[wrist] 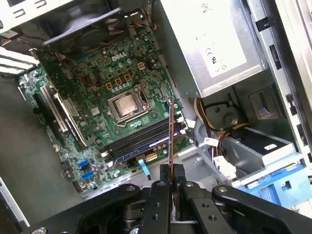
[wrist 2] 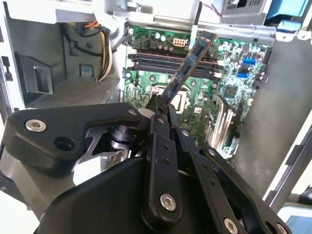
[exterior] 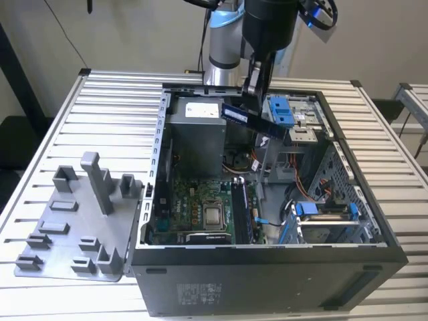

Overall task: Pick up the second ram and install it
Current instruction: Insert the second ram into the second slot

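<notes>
Above the open computer case [exterior: 267,281], the gripper [exterior: 252,100] hangs clear of the motherboard [exterior: 200,200], clenched on the second ram [exterior: 254,119]

- Grasp: the fingers [wrist 2: 163,114] pinch the stick's flat faces. In the second wrist view the second ram [wrist 2: 187,66] juts out past the gripper [wrist 2: 158,105] toward the board. In the first wrist view the gripper [wrist: 171,178] holds the second ram [wrist: 170,131] edge-on, so it shows as one thin line.
- Position: the stick is airborne and touches nothing but the fingers. It sits over the region between the power supply [exterior: 197,130] and the blue drive brackets [exterior: 281,110], well above the board.
- Key relation: the memory slots [wrist: 141,139] lie below and beyond the stick's free end, beside the processor socket [wrist: 126,105]. In both wrist views the ram's long axis crosses the slots' run at an angle. Judgement: stick not yet lined up with a slot, not yet lowered.
- Long axis, exterior view: slanted, one end toward the power supply, the other toward the brackets.
- Appearance: thin, narrow, dark board, bluish face, a row of small dark chips faintly visible.
- Off to the exterior view's left, a grey fixture [exterior: 73,221] with upright posts stands on the slatted table [exterior: 100,93], well apart from the gripper
</notes>
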Available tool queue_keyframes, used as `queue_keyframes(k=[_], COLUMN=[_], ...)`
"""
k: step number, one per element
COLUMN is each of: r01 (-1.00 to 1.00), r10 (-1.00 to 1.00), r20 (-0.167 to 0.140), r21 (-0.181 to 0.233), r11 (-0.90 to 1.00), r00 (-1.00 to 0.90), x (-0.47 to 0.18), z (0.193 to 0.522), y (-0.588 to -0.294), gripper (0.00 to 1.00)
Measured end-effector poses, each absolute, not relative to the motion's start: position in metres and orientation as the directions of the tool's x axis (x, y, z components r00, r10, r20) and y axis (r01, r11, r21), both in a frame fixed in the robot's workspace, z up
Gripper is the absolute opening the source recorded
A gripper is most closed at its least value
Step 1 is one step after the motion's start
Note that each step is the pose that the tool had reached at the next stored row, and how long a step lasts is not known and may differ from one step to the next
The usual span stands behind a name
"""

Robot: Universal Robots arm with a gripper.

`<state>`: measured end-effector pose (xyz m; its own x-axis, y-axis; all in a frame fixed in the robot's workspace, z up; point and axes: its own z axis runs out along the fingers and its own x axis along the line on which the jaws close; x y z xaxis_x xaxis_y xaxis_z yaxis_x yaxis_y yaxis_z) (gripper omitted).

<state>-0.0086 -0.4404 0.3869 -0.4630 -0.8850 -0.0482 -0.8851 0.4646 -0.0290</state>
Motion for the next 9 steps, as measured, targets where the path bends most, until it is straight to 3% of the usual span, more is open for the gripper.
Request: queue_keyframes(k=[9], r01=[-0.807], r10=[-0.808], r20=[-0.048], r21=[-0.029], r11=[0.589], r00=[-0.588], x=[-0.0086], z=[0.3851], y=[-0.4404], gripper=[0.14])
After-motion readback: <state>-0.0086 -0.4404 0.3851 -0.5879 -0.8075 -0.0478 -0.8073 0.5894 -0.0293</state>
